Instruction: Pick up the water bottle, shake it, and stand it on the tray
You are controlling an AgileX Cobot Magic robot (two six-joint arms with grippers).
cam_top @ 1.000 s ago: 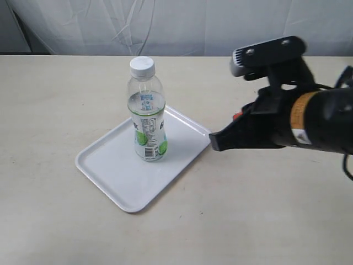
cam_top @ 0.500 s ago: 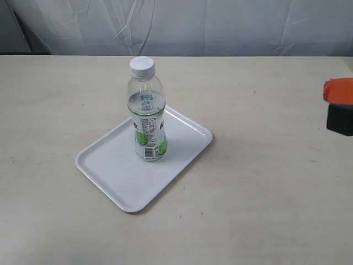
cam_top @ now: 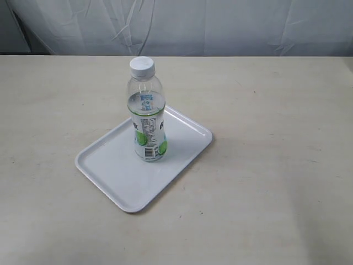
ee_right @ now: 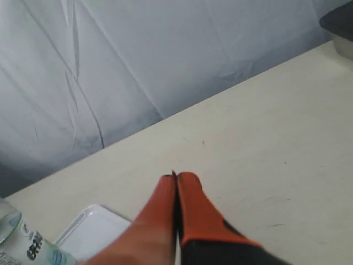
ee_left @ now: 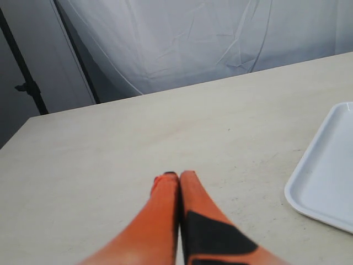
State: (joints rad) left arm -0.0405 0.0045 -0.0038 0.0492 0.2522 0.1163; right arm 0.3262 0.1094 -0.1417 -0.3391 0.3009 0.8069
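The water bottle (cam_top: 147,110) stands upright on the white tray (cam_top: 110,165), white cap on top, near the tray's middle. Neither arm shows in the exterior view. In the left wrist view my left gripper (ee_left: 177,175) is shut and empty above the bare table, with a corner of the tray (ee_left: 325,176) off to one side. My right gripper (ee_right: 176,176) is likewise shut with nothing in it; a corner of the tray (ee_right: 91,229) and a bit of the bottle (ee_right: 27,248) show at the picture's edge, well apart from the fingers.
The beige table (cam_top: 265,165) spreads all around the tray. A white cloth backdrop (cam_top: 220,27) hangs behind the far edge. A dark stand pole (ee_left: 22,83) is beyond the table in the left wrist view, and a dark object (ee_right: 339,25) sits at the table's far corner.
The right arm, which was close beside the tray a second ago, has drawn back to the right and left the exterior view. The bottle and tray have not moved.
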